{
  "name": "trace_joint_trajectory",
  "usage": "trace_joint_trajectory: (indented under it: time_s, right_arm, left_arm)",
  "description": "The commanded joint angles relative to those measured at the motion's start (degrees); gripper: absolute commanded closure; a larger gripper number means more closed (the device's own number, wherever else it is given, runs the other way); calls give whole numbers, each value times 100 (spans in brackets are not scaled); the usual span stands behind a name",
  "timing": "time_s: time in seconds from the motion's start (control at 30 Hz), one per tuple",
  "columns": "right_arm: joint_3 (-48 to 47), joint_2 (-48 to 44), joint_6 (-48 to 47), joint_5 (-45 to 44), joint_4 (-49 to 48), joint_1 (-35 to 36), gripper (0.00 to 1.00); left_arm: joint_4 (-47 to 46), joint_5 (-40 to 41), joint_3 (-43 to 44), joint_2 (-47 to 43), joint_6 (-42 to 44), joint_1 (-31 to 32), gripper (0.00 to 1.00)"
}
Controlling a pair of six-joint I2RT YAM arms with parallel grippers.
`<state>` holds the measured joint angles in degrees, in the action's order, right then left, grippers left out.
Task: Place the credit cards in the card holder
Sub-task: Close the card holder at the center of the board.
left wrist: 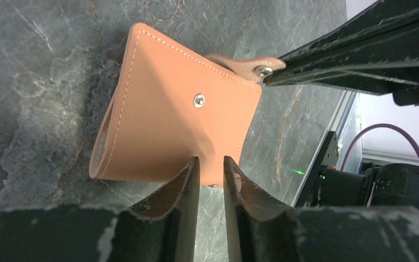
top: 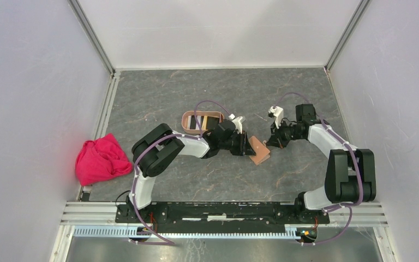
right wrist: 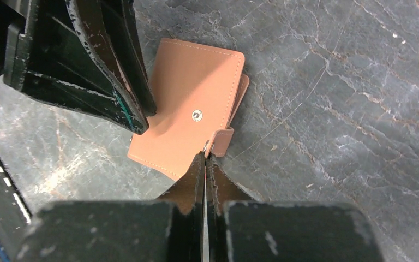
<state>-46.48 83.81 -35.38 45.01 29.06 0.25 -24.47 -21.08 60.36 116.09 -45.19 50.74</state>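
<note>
Card tray (top: 187, 121): on table (top: 196, 183) behind left arm (top: 161, 150), cards (top: 204, 121) inside
Wallet (top: 259, 150): tented on table between grippers
Left gripper (left wrist: 210, 169): fingers part open at wallet's edge
Right gripper (right wrist: 205, 159): fingers pressed together on snap tab (right wrist: 225, 140)

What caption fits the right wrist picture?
Shut right gripper touches the snap tab of the brown wallet; left gripper is part open at the opposite edge.

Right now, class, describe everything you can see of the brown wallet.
The wallet is tan leather, square, with pale stitching, a metal snap stud on its face and a tab swung open. It rests folded on the grey table. The right gripper pinches the tab; the left gripper is part open at the opposite edge.
</note>
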Motion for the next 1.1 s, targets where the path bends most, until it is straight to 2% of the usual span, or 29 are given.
trace_joint_trajectory:
  time_s: [0.0, 0.5, 0.63, 0.8, 1.07]
  right_arm:
    - [15, 40, 81, -821, -431, 470, 100]
    - [-67, 489, 234, -1175, -736, 1049, 100]
    - [-38, 556, 269, -1344, -801, 1089, 100]
    - [31, 465, 288, -1489, -932, 1117, 100]
    - [130, 305, 225, -1867, -1085, 1397, 100]
  left_arm:
    - [208, -95, 266, 224, 477, -145, 70]
    - [-565, -780, 64, 503, 439, -436, 76]
    - [-826, -803, -118, 300, 361, -514, 76]
    - [-163, -379, -31, -173, 900, -623, 72]
    - [582, 356, 476, -41, 1433, -662, 71]
